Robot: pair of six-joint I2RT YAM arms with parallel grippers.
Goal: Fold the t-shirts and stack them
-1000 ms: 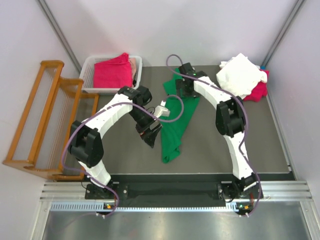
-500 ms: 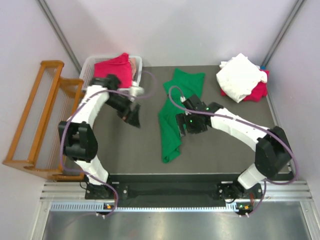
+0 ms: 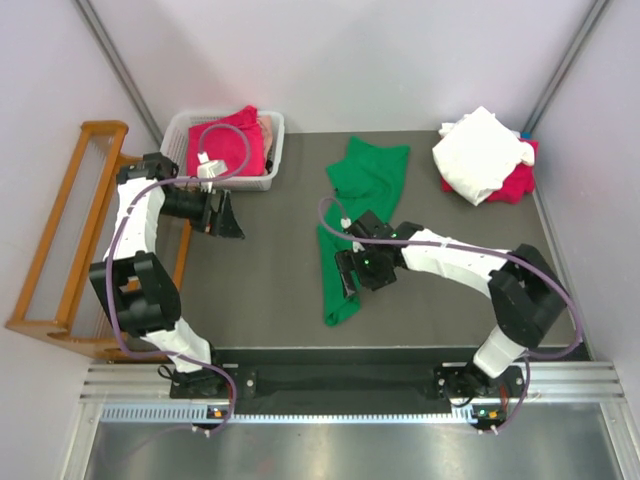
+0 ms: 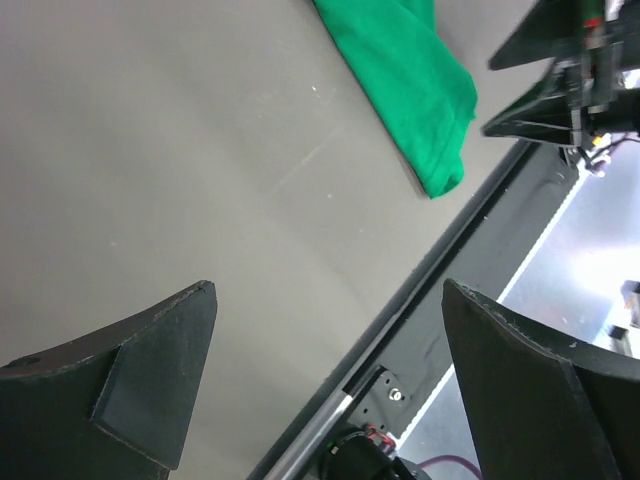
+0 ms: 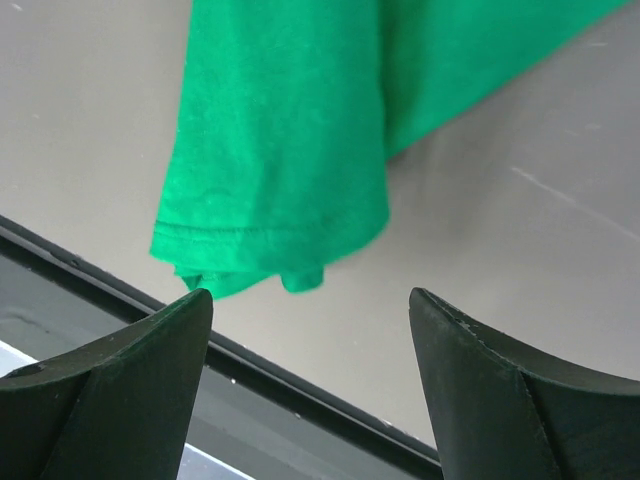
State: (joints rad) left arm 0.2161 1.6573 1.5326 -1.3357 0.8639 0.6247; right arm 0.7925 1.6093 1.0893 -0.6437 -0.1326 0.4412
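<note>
A bright green t-shirt (image 3: 352, 225) lies in a long strip down the middle of the table, its far end spread wider. My right gripper (image 3: 346, 273) hovers open over its near part; in the right wrist view the green t-shirt's (image 5: 285, 130) hemmed end lies just ahead of the right gripper (image 5: 310, 292), nothing between the fingers. My left gripper (image 3: 228, 216) stands open and empty over bare table in front of the basket; the left wrist view shows this left gripper (image 4: 328, 287) and the green t-shirt (image 4: 410, 85) far off. A white t-shirt (image 3: 480, 152) sits on a crimson t-shirt (image 3: 516, 185) at the back right.
A white slatted basket (image 3: 274, 135) at the back left holds another crimson t-shirt (image 3: 225, 145). An orange wooden rack (image 3: 88, 240) stands left of the table. The table's front edge (image 5: 300, 390) and metal rail run just below the green shirt's near end.
The left arm swung left from the table's middle to the basket's front. The right arm drew back from the green shirt's far end to its near part. The shirt's far end now lies spread.
</note>
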